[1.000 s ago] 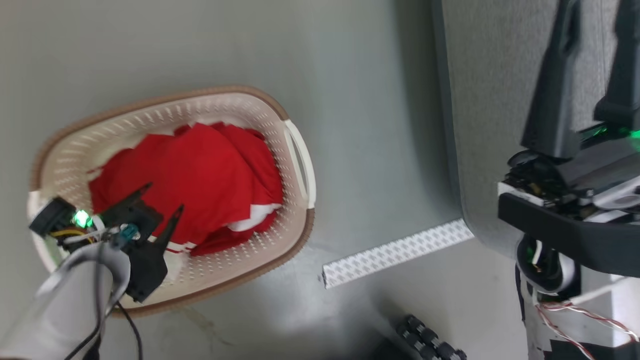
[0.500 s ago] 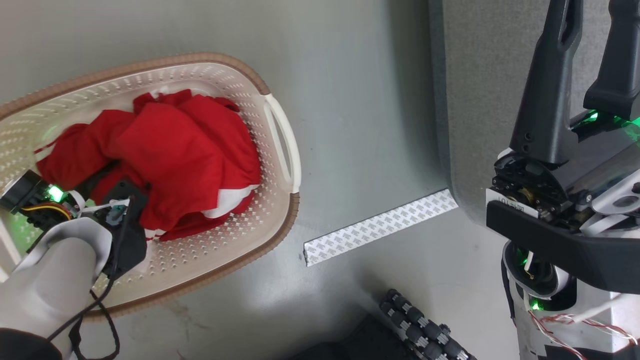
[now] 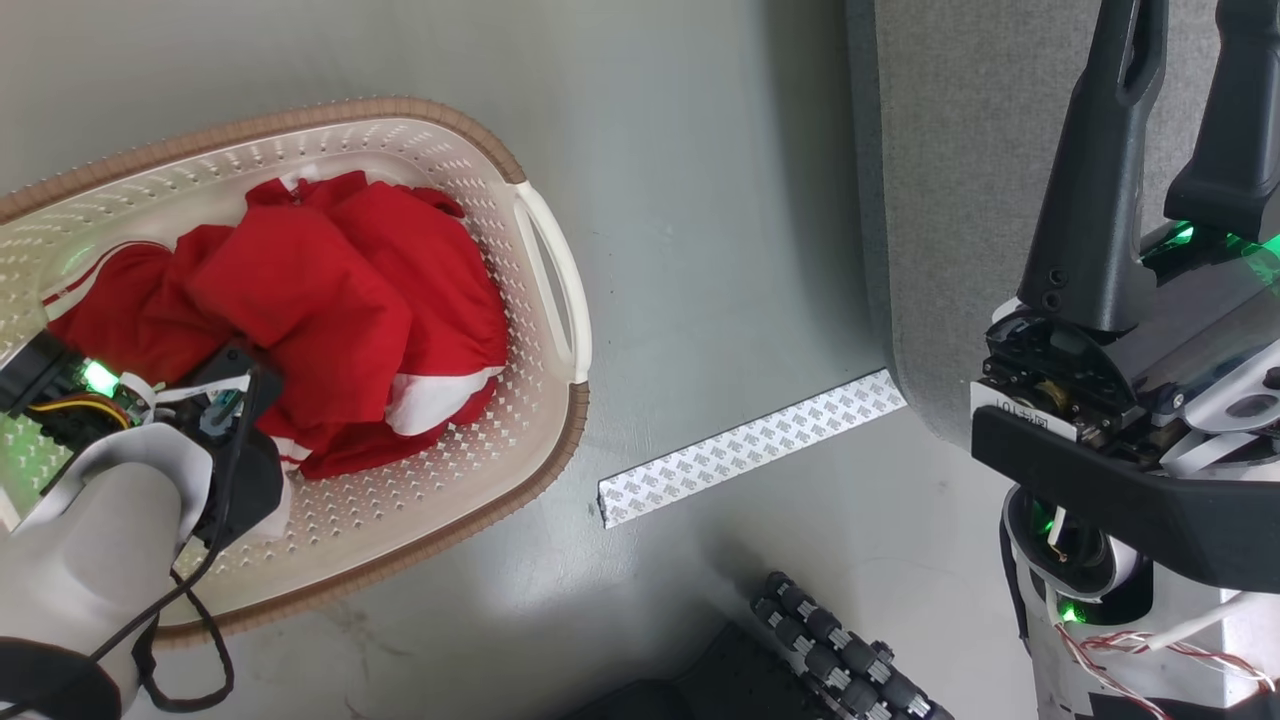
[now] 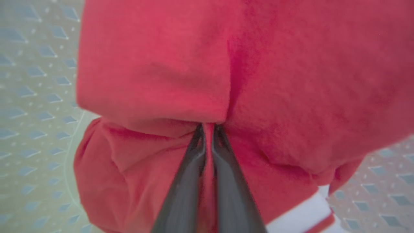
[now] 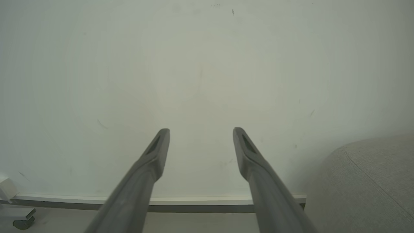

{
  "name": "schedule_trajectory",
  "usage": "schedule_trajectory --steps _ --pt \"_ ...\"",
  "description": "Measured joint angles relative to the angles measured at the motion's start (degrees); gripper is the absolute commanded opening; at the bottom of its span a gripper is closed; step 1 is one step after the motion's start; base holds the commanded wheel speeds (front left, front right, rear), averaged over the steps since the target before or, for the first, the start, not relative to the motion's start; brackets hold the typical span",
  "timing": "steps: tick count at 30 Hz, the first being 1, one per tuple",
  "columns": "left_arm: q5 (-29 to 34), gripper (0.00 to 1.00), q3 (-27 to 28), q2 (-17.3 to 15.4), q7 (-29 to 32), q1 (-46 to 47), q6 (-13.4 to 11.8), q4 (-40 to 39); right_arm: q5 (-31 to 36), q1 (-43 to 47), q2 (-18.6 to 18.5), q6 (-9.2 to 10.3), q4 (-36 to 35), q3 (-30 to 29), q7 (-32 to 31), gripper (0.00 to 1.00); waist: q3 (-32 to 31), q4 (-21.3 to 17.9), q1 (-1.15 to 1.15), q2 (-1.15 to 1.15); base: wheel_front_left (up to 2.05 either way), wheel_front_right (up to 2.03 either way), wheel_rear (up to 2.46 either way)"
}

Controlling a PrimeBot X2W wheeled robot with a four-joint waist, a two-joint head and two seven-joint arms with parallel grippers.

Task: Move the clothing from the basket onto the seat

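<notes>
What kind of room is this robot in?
Probably an indoor test room, maybe a lab set up like a home: a laundry basket of red clothing sits on a smooth grey floor near a grey seat, with a white patterned strip between them.

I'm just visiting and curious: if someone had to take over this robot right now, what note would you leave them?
Left gripper: shut on a fold of the clothing, inside the basket.
Right gripper: open, empty, raised near the seat.
Done: the grip is made; no clothing shows on the seat.
To do: lift the clothing out, carry it to the seat, release, then check the basket.
</notes>
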State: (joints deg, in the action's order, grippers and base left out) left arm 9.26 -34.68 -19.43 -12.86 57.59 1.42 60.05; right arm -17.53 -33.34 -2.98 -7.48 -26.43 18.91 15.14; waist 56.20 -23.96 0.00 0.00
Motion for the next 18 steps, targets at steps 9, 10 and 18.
schedule_trajectory --steps 9,10,18 --pt "-2.5 0.00 0.4 1.0 -1.5 -0.1 -1.0 -1.2 0.9 0.1 0.0 0.00 1.0 -0.4 0.0 1.00 -1.2 1.4 0.00 0.00 0.00 0.00 0.00" --pt "-3.0 0.00 0.6 1.0 -1.7 -0.4 -1.2 -1.8 1.0 0.1 0.0 0.00 1.2 -0.4 0.0 1.00 -1.5 1.5 0.00 0.00 0.00 0.00 0.00" --pt "-7.3 0.00 2.3 0.7 -2.1 -7.7 -3.3 -14.6 3.8 1.3 0.0 0.00 3.4 -1.2 0.0 1.00 -5.1 3.6 0.00 0.00 0.00 0.00 0.00"
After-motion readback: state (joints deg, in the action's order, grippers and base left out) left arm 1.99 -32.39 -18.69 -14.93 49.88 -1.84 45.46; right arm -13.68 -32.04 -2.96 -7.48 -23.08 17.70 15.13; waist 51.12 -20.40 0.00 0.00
